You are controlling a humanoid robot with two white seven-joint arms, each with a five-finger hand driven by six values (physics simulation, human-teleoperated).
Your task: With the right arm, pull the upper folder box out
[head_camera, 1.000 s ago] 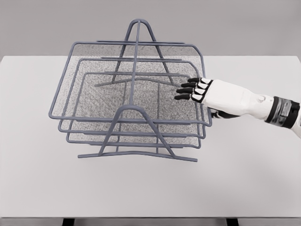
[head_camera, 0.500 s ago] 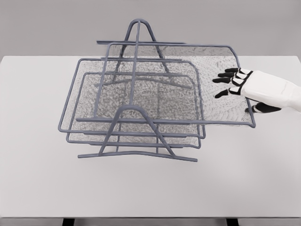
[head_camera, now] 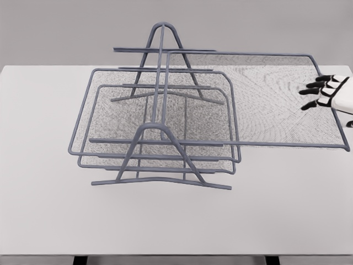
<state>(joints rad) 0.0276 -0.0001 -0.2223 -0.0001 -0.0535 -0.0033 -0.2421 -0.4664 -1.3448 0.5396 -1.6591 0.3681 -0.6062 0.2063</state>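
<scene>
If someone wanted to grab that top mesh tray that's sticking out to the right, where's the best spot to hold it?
Probably the top tray's right end rail, approached from the right. That end juts clear of the rack, so nothing crowds it, and the thin rim bar suits fingers hooking over it. The right hand is already there, fingers lying over the mesh by that rim. The left end sits inside the rack frame.

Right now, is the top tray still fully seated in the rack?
No. The top tray sticks far out to the right of the rack, past the two lower trays, with the right robot hand on its right end.
</scene>
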